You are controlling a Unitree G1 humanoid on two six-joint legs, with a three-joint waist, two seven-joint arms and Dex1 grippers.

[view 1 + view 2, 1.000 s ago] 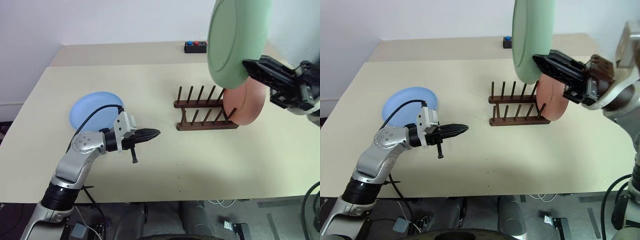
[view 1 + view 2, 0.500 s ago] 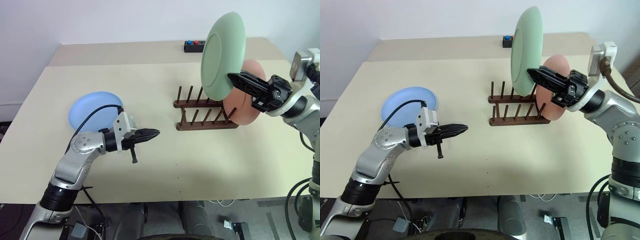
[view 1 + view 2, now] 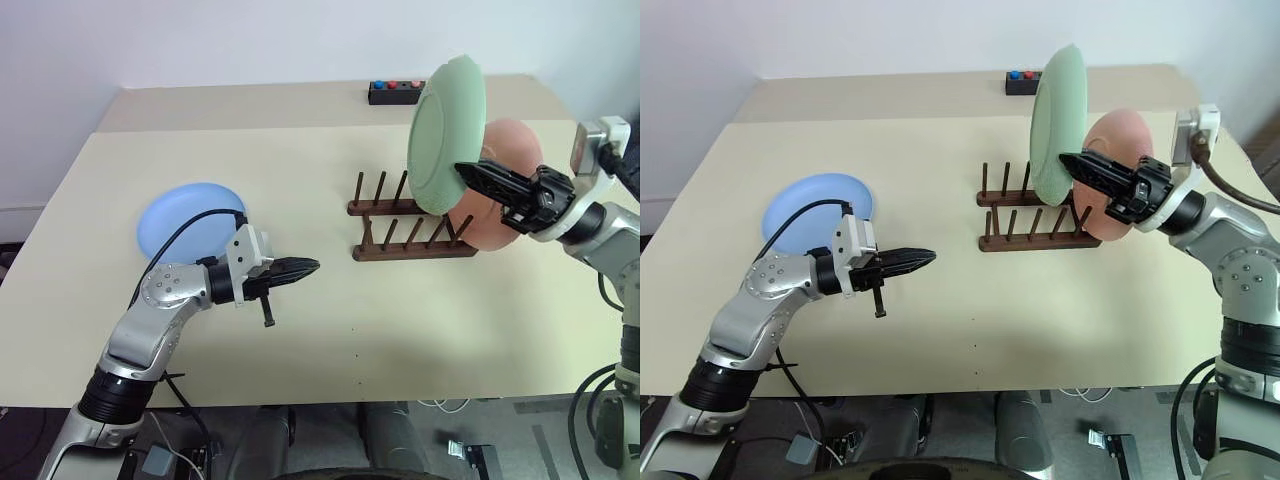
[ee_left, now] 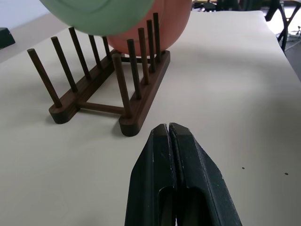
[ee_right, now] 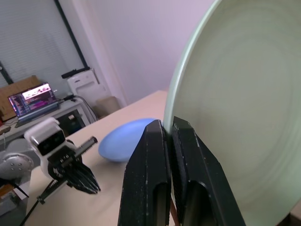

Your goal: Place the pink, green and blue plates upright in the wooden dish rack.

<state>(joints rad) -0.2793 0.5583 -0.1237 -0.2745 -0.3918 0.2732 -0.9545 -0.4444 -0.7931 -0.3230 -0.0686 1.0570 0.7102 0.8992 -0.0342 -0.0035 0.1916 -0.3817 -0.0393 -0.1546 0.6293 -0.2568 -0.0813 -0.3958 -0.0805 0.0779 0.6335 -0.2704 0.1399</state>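
A pale beige table (image 3: 330, 350) carries the things. The blue plate (image 3: 185, 222) lies flat on its left part. The dark wooden rack (image 3: 405, 231) stands on it right of the middle, well apart from the plate. A small black box with buttons (image 3: 392, 92) sits at the far edge.

- Big beige desk (image 3: 300, 330), second one butted up behind it against a plain white wall (image 3: 250, 40).
- Small black box (image 3: 391, 92) with coloured buttons at the back.
- Laptop (image 5: 33, 100) glowing on a side table, blinds (image 5: 33, 42) behind it.
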